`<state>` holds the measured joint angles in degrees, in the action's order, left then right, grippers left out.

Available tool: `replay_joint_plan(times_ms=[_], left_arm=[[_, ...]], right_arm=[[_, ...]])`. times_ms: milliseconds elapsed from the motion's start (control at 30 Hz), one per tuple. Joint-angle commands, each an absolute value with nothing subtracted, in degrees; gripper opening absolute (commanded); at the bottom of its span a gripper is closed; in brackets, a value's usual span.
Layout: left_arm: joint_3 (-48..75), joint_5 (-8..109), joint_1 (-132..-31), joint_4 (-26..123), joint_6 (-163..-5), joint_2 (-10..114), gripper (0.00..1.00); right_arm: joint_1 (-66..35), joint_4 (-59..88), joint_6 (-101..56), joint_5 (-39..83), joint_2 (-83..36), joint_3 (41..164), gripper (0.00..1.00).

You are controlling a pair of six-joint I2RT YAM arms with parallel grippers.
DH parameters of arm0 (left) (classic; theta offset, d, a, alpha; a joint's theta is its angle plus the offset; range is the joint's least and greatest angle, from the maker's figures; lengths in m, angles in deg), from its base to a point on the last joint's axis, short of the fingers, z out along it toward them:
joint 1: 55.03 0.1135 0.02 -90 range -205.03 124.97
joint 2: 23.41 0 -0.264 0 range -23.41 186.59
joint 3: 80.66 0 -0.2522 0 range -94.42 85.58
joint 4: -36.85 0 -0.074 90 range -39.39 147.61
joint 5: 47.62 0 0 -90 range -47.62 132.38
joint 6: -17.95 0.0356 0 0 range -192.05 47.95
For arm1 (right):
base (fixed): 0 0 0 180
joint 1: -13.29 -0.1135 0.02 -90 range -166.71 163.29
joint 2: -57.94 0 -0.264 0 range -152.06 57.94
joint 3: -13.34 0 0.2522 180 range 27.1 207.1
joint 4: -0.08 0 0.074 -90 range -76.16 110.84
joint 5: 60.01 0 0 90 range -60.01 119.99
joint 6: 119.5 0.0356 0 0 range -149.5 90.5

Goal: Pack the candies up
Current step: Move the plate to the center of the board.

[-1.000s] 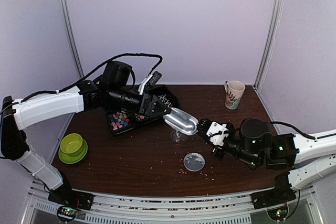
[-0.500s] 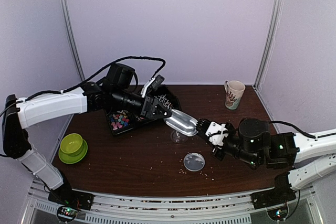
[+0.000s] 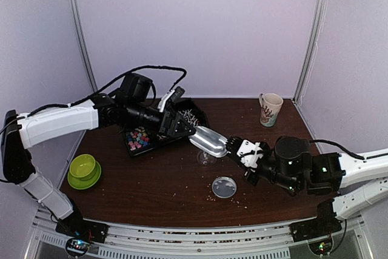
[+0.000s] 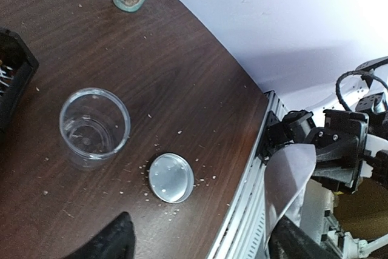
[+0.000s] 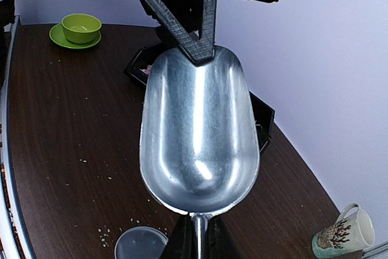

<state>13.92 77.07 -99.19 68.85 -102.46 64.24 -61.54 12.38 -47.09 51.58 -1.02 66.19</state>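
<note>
The candies (image 3: pixel 138 139) lie as small pastel bits in a black tray (image 3: pixel 159 144) at the back left. My right gripper (image 5: pixel 199 242) is shut on the handle of a silver scoop (image 5: pixel 200 131), which is empty and tilts over a clear cup (image 3: pixel 206 159). My left gripper (image 3: pixel 183 124) stands open at the scoop's tip (image 3: pixel 200 131). One black finger (image 5: pixel 188 16) reaches the scoop's front rim. In the left wrist view the fingers (image 4: pixel 112 244) are wide apart. The empty cup (image 4: pixel 94 127) and its lid (image 4: pixel 171 177) lie below them.
The round clear lid (image 3: pixel 224 187) lies flat near the front, with pale crumbs scattered around it. A patterned mug (image 3: pixel 270 108) stands at the back right. A green bowl on a saucer (image 3: pixel 83 168) sits at the front left. The table's edge rail (image 4: pixel 242 210) is close.
The left gripper's jaws have spread wider at the scoop's tip, and the left arm has shifted slightly. The right arm and scoop have barely moved.
</note>
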Motion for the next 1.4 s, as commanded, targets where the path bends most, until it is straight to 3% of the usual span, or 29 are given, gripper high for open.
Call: replay_joint_plan(times_ms=[0,100,267,500,733,933,1167,1367], left_arm=[[11.3,70.9,-93.6,73.4,-100.2,59.0,0.86],[10.0,66.9,-89.7,78.1,-98.6,57.4,0.97],[6.5,58.9,-82.8,86.1,-94.4,58.2,0.98],[3.2,58.9,-73.3,86.0,-92.3,63.8,0.98],[-7.9,57.4,-68.7,89.3,-87.3,74.0,0.98],[-18.6,61.4,-65.1,95.0,-80.7,84.4,0.95],[-17.5,70.1,-61.6,92.4,-79.7,90.6,0.87],[-14.3,69.0,-61.7,91.5,-79.6,93.4,0.84]], right_arm=[[-61.8,12.2,-43.7,54.4,-1.4,69.1,0.0],[-61.6,13.6,-42.9,55.4,-1.8,70.2,0.0],[-61.1,16.1,-41.1,54.1,-3.7,72.7,0.0],[-60.5,19.5,-37.6,51.3,-8.2,77.6,0.0],[-60.3,20.7,-32.9,48.2,-14.2,82.2,0.0],[-60.2,22.5,-26.5,43.8,-20.8,88.0,0.0],[-59.7,23.7,-19.5,44.5,-28.0,92.9,0.0],[-57.1,24.3,-14.7,41.9,-31.9,94.7,0.0]])
